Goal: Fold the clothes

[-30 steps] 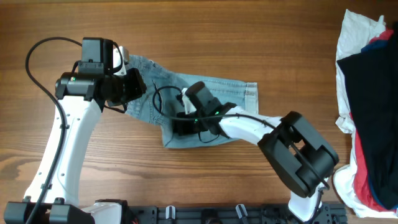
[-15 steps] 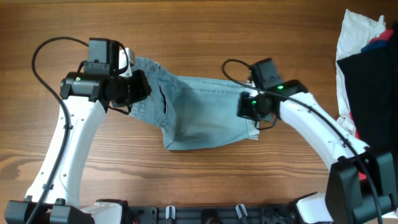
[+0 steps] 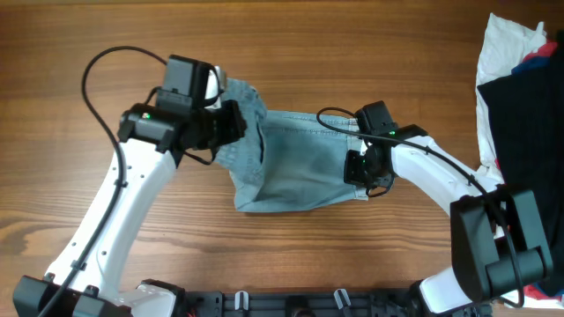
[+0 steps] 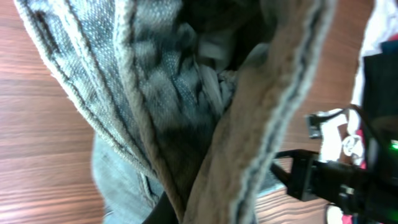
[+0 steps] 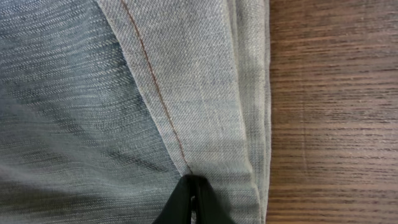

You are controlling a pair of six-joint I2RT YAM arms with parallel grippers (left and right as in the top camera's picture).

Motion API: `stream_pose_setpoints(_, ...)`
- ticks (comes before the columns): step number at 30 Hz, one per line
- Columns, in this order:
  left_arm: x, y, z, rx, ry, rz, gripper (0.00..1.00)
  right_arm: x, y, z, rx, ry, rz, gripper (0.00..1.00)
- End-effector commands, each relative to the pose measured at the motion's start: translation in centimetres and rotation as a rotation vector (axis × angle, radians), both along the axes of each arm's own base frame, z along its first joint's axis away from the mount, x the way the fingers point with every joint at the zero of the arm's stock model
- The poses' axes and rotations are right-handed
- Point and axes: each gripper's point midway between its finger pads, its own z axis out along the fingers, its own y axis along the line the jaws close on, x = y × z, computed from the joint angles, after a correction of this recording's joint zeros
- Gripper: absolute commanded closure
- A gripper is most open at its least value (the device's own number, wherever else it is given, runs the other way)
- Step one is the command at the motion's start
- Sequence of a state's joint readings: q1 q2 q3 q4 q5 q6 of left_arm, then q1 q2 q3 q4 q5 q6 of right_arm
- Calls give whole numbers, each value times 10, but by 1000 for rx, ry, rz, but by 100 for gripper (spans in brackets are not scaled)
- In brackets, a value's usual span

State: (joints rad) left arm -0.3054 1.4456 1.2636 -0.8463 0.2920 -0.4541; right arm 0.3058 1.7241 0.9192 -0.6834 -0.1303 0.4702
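Note:
The light blue denim shorts [image 3: 300,167] lie across the middle of the wooden table. My left gripper [image 3: 240,123] is shut on their left, waistband end and holds it lifted and bunched over the rest. In the left wrist view the stitched denim [image 4: 155,93] fills the frame and hides most of the jaws [image 4: 171,208]. My right gripper [image 3: 359,169] is shut, and its tips [image 5: 193,190] press down on the hemmed leg end [image 5: 249,93] at the shorts' right edge.
A pile of white, dark navy and red garments [image 3: 520,132] lies at the table's right edge. Bare wood [image 3: 352,44] surrounds the shorts. The right arm [image 4: 336,180] shows in the left wrist view, close to the lifted cloth.
My left gripper has moved right with the waistband end, drawing it over the shorts. My right gripper came from the middle of the shorts to the hem end and now presses there.

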Motion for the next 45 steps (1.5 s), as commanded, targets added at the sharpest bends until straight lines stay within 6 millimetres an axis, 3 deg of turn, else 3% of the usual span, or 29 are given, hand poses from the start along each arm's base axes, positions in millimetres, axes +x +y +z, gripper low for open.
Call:
stream_pose_setpoints(1, -6, -40, 19, -101, -5, -20, 96, -29, -10, -47, -63, 137, 3, 96)
stream_pose_setpoints(6, -19, -85, -7, -79, 42, -114, 96, -29, -10, -47, -62, 136, 4, 96)
stream_pose_setpoints(10, -21, -108, -31, -56, 78, -142, 96, -30, -11, -47, -63, 140, 4, 96)
stream_pose_setpoints(14, -18, -123, -43, -63, 80, -156, 95, -31, -7, -47, -41, 146, 6, 96)
stream_pose_setpoints(18, -19, -131, -50, -68, 96, -155, 79, -31, -7, -47, -41, 146, 6, 96)
stream_pose_setpoints(20, -19, -138, -47, -97, 93, -166, 49, -31, -7, -47, -41, 145, 6, 96)
stream_pose_setpoints(21, -19, -140, -44, -110, 89, -174, 40, -31, -7, -47, -41, 145, 6, 96)
stream_pose_setpoints(26, -4, -120, -39, -110, 74, -120, 37, -31, -7, -45, -42, 147, 3, 96)
stream_pose_setpoints(29, 4, -100, -41, -99, 91, -67, 40, -17, -7, -24, -28, 92, -10, 96)
stream_pose_setpoints(31, 9, -79, -48, -37, 99, -22, 40, 4, -16, 12, -46, 4, -36, 96)
stream_pose_setpoints(32, 11, -62, -55, 35, 99, 8, 36, 17, -27, 43, -74, -58, -61, 96)
stream_pose_setpoints(35, 9, -50, -66, 107, 119, 23, 34, 32, -39, 101, -82, -172, -100, 96)
stream_pose_setpoints(37, 5, -44, -72, 139, 137, 33, 36, 35, -24, 133, 6, -244, -19, 96)
stream_pose_setpoints(39, 3, -38, -77, 165, 145, 42, 36, 26, 5, 154, 163, -280, 110, 95)
stream_pose_setpoints(42, 2, -38, -82, 172, 159, 41, 36, 6, 16, 147, 184, -213, 176, 92)
stream_pose_setpoints(45, -2, -36, -90, 190, 191, 40, 40, -12, 25, 117, 172, -119, 213, 91)
